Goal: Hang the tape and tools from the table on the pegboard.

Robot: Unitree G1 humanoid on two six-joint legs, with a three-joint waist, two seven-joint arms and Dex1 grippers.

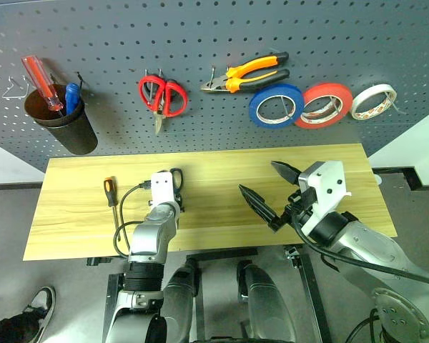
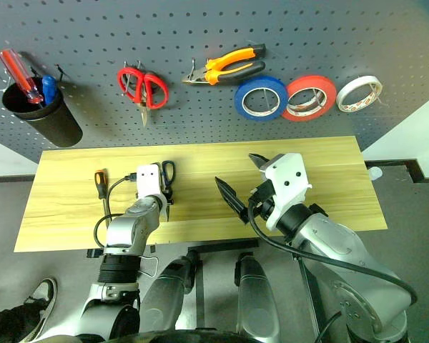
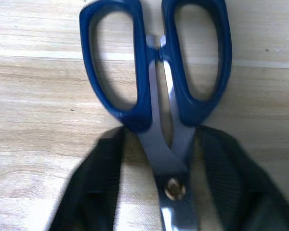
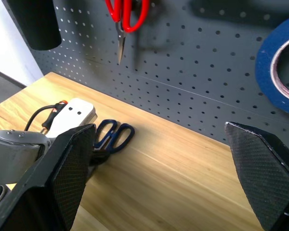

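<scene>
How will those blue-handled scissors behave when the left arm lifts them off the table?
The blue-handled scissors look stiff, metal blades on a rivet, so probably no flopping. They lie flat on the table, so rolling is unlikely. The left end effector straddles the smooth blades near the pivot; they may slip or swing handle-down once lifted.

The blue-handled scissors (image 3: pixel 156 91) lie flat on the table (image 3: pixel 33 96). The left gripper (image 3: pixel 166 192) straddles the blades at the pivot screw, one black finger (image 3: pixel 94 192) on each side.

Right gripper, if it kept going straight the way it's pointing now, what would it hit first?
Probably the pegboard: the right gripper, fingers wide apart, faces it above the table, between the red-handled scissors and blue tape. Depth is uncertain.
</scene>
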